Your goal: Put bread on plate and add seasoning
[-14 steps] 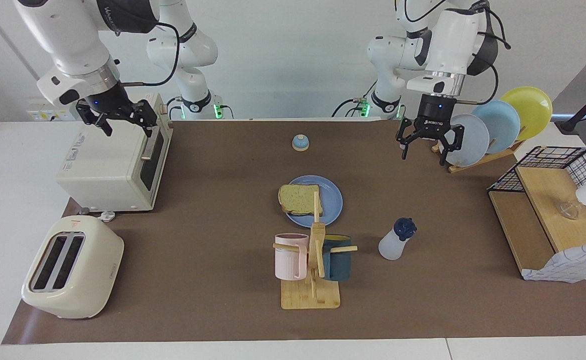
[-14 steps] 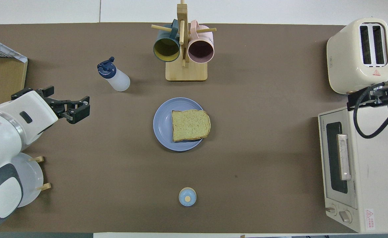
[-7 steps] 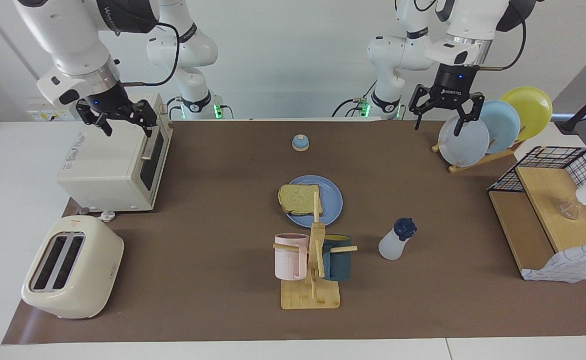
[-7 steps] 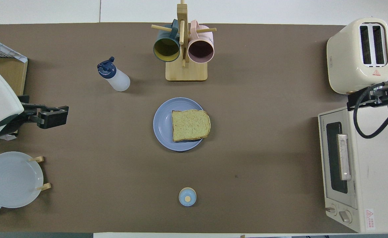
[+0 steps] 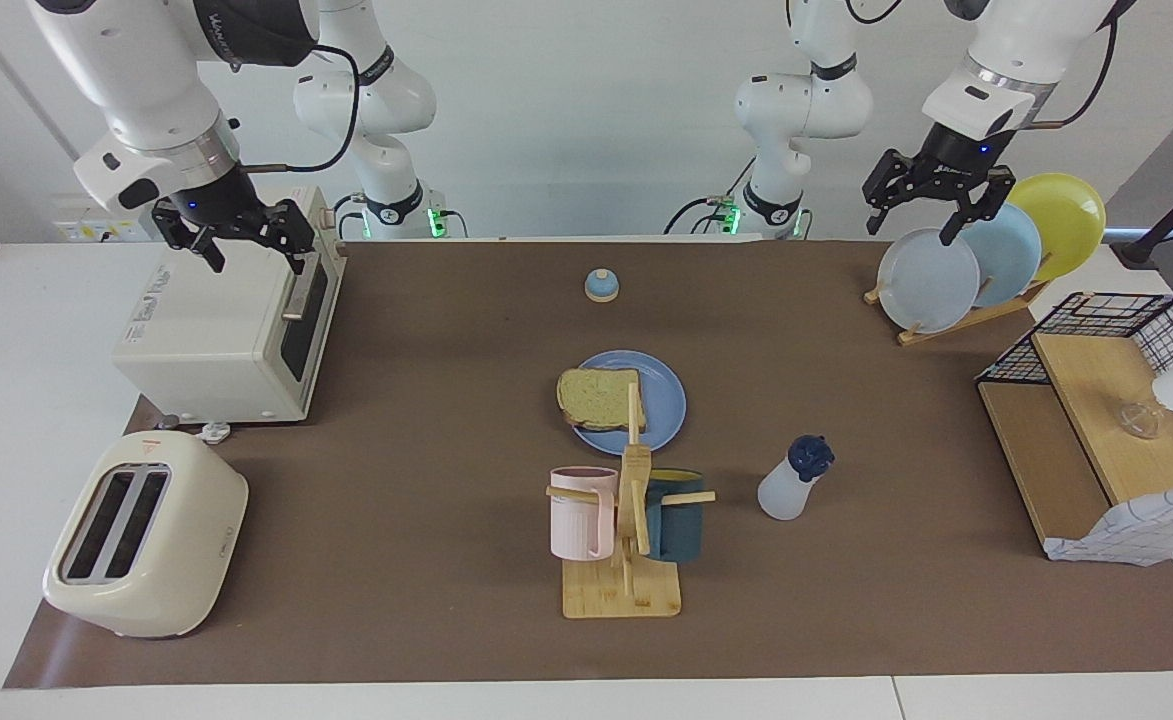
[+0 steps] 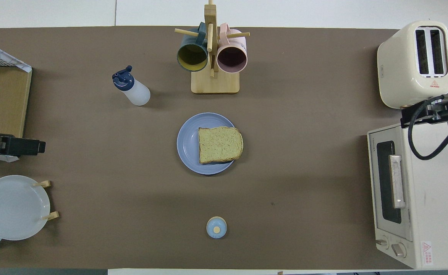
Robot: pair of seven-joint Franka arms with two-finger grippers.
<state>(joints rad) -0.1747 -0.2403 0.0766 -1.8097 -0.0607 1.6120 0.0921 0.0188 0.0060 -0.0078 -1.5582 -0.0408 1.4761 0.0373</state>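
The bread point(image 5: 601, 398) lies on the medium-blue plate point(image 5: 664, 402) at the middle of the table and overhangs its edge toward the right arm's end; both show in the overhead view, bread point(image 6: 220, 144) on plate point(image 6: 187, 143). The seasoning bottle point(image 5: 791, 480) point(image 6: 132, 88) stands upright, farther from the robots than the plate, toward the left arm's end. My left gripper point(image 5: 906, 224) point(image 6: 33, 147) is open and empty, raised beside the plate rack. My right gripper point(image 5: 258, 262) point(image 6: 426, 116) is open and empty over the toaster oven and waits there.
A plate rack point(image 5: 946, 275) holds grey-blue, light-blue and yellow plates. A blue-topped bell point(image 5: 601, 286) sits nearer the robots than the plate. A mug tree point(image 5: 626, 530) stands farther out. A toaster oven point(image 5: 226, 320), toaster point(image 5: 146, 535) and wire shelf point(image 5: 1096, 430) stand at the table's ends.
My left gripper has risen and pulled back from over the table toward the left arm's end, now beside the plate rack. The right arm, bread, plate and bottle have not moved.
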